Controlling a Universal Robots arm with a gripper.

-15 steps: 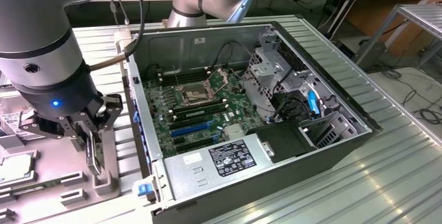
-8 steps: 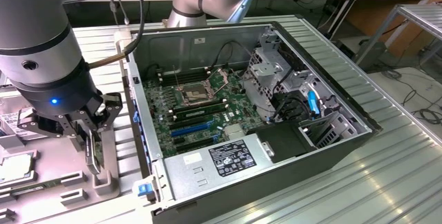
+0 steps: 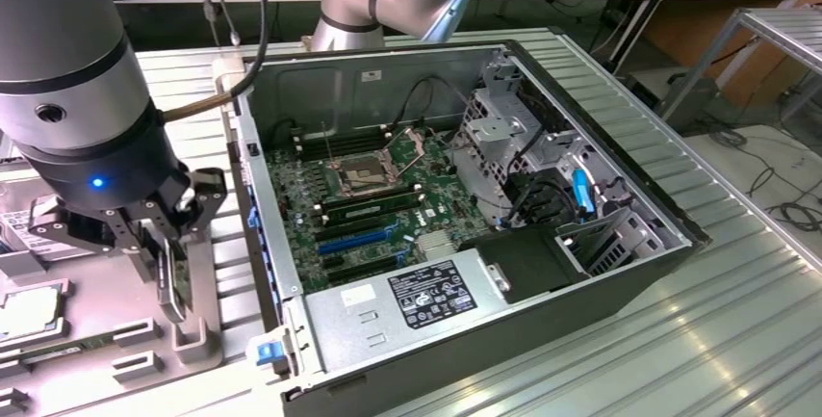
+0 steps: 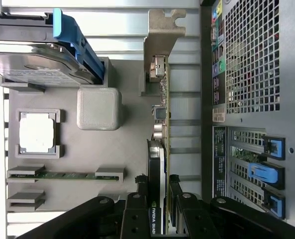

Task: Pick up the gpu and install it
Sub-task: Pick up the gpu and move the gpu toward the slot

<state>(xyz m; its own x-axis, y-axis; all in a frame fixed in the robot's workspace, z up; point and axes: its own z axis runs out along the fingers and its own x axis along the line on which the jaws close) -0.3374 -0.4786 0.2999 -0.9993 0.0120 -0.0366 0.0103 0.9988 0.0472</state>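
Ribbed metal tabletop (image 3: 719,321) carries one open computer case (image 3: 603,118) and, on the exterior view's left of it, one gray parts tray (image 3: 129,359). I have the gripper (image 3: 165,263) down over the tray, its fingers (image 4: 137,199) pressed against both faces of the one gpu (image 4: 157,164), so I judge it clamped. The card is held on edge above its tray slot. Its long axis runs alongside the case wall, and its metal bracket (image 4: 162,30) is at the end away from my grasp. The motherboard (image 3: 372,205) lies toward the exterior view's right of the claw. I count one hard drive (image 4: 38,64), one processor (image 4: 37,132) and one memory stick (image 4: 62,175) in the tray.
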